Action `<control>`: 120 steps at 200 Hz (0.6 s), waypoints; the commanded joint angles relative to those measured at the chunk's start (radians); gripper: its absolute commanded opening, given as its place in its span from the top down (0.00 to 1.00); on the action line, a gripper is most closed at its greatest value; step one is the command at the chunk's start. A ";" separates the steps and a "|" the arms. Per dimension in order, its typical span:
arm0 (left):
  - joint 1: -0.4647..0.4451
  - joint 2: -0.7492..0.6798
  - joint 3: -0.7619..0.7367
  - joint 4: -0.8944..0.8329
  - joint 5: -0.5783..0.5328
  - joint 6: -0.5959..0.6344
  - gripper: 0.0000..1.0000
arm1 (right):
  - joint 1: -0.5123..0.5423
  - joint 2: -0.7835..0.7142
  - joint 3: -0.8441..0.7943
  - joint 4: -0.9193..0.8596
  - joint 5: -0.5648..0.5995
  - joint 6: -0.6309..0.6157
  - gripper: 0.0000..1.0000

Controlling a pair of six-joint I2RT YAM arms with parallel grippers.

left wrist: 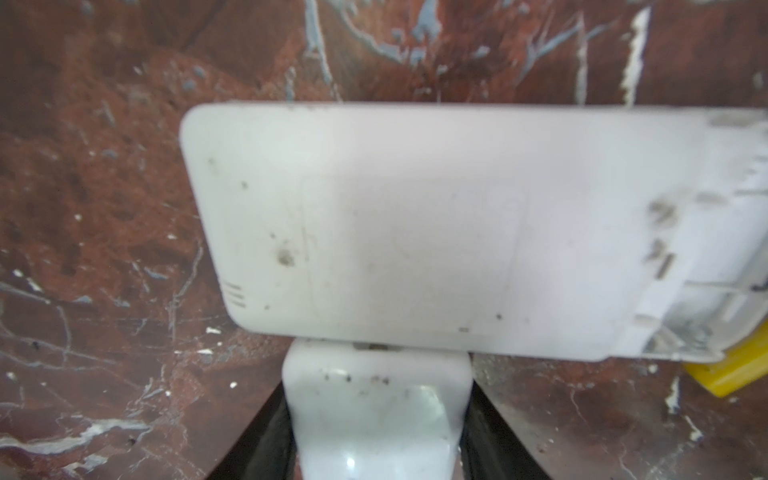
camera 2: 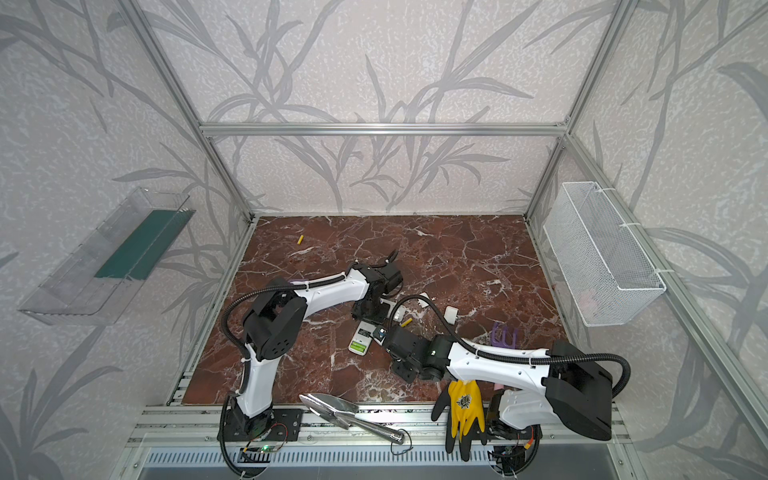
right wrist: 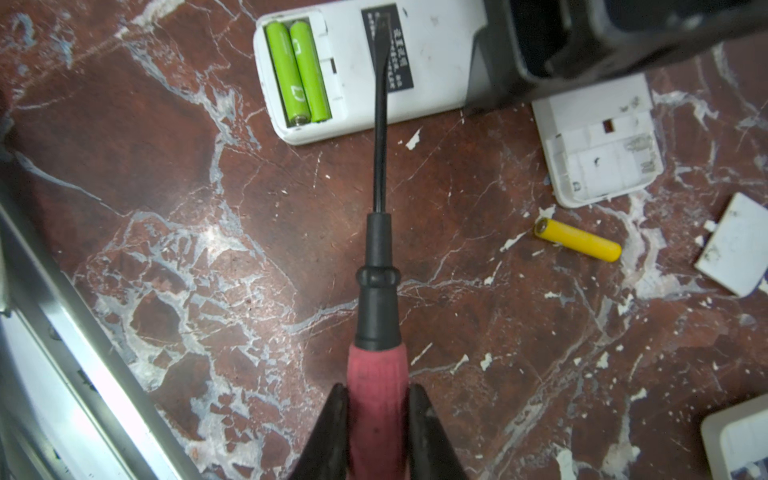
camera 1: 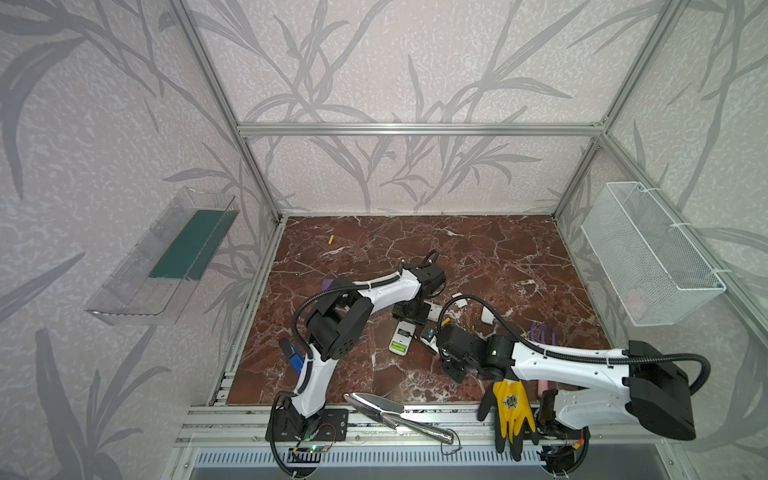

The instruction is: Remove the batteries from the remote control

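The desk [camera 1: 498, 257] is a red-brown marble slab inside an aluminium frame. A white wire basket [camera 1: 652, 253] hangs on the right wall and a clear tray [camera 1: 162, 257] on the left wall.

The left arm [camera 1: 386, 289] reaches from the near left corner to mid-desk. The right arm [camera 1: 561, 361] reaches in from the near right.

The left hand [camera 1: 412, 312] stands over the empty remote [left wrist: 415, 228], a white unit lying back-up with its battery bay open and bare. In the left wrist view the end of the loaded remote sits at the unit's long edge, between the two black fingers. It cannot be told whether this hand is released or clenched.

The right hand [right wrist: 377, 392] is clenched on the pink handle of the screwdriver [right wrist: 380, 249]. The black blade points at the loaded remote [right wrist: 436, 83], with its tip over the dark label. Contact cannot be told.

The loaded remote lies back-up, near and left of the empty remote, cover off. Two lime-green batteries [right wrist: 297, 70] sit side by side in its bay at the near end.

One yellow battery [right wrist: 577, 241] lies on the desk just beside the empty remote's open end. A white battery cover [right wrist: 735, 245] lies to the right of it. A second yellow battery [camera 1: 331, 239] lies well apart, at the far left of the desk.
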 commanded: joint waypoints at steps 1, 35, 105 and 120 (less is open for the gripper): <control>-0.009 0.091 -0.049 0.103 0.033 0.001 0.29 | -0.008 -0.040 0.037 -0.051 0.011 0.034 1.00; -0.006 0.030 -0.023 0.113 0.054 0.035 0.01 | -0.010 -0.091 0.048 -0.087 -0.013 0.055 1.00; 0.080 -0.194 -0.042 0.191 0.063 0.117 0.01 | -0.083 -0.220 0.068 -0.183 -0.130 0.094 1.00; 0.114 -0.254 -0.059 0.217 0.067 0.144 0.01 | -0.122 -0.233 0.076 -0.198 -0.159 0.075 1.00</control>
